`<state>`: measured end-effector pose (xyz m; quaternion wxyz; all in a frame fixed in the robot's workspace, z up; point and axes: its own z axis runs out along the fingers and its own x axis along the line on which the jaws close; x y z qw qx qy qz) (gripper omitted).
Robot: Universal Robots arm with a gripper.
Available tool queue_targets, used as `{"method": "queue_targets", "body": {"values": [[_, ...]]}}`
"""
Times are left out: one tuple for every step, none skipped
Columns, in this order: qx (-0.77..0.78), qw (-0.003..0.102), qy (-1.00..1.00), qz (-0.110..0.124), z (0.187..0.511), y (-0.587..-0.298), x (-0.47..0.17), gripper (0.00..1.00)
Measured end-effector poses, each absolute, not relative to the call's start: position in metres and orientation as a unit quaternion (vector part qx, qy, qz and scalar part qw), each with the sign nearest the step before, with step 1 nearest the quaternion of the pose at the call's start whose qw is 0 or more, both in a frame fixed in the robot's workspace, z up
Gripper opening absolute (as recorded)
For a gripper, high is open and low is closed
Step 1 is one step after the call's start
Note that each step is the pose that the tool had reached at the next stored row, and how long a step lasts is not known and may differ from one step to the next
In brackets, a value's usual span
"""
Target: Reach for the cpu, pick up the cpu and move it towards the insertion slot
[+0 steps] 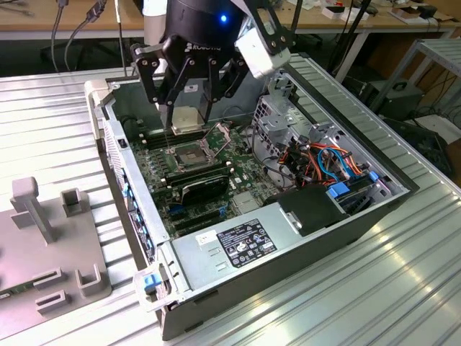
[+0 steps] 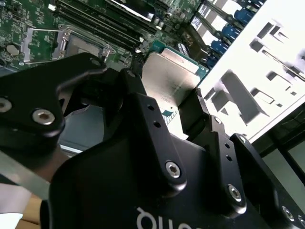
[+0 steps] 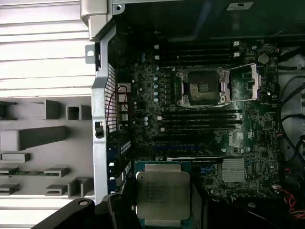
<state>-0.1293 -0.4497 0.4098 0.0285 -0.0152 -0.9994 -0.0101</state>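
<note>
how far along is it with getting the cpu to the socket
Pickup looks done: the hand is shut on the cpu, holding it in the air above the motherboard inside the open computer case. In hand: carrying it over; in the exterior view it hangs just above the insertion slot. Left: the slot's dark centre is bare, with no cpu in it.

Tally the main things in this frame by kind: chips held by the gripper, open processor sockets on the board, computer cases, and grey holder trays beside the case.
Chips held: 1, the cpu in the gripper
Open sockets: 1, the insertion slot
Computer cases: 1, the computer case
Grey holder trays: 1, the holder tray
Total: 4
</note>
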Motion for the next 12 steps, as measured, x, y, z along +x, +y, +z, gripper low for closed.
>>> {"method": "queue_targets", "body": {"values": [[-0.015,0.027,-0.999,-0.01,0.409,-0.449,-0.125,0.55],[-0.016,0.027,-0.999,-0.01,0.407,-0.447,-0.12,0.55],[-0.016,0.027,-0.999,-0.01,0.404,-0.447,-0.113,0.55],[-0.016,0.027,-0.999,-0.01,0.401,-0.445,-0.105,0.55],[-0.016,0.027,-0.999,-0.01,0.398,-0.443,-0.099,0.55],[-0.016,0.027,-0.999,-0.01,0.397,-0.442,-0.096,0.55],[-0.016,0.027,-0.999,-0.01,0.395,-0.441,-0.093,0.55],[-0.016,0.027,-0.999,-0.01,0.393,-0.438,-0.087,0.55],[-0.016,0.027,-0.999,-0.01,0.39,-0.436,-0.082,0.55],[-0.016,0.027,-0.999,-0.01,0.388,-0.434,-0.078,0.55],[-0.016,0.027,-0.999,-0.01,0.386,-0.432,-0.074,0.55],[-0.016,0.027,-0.999,-0.01,0.384,-0.43,-0.071,0.55]]}}
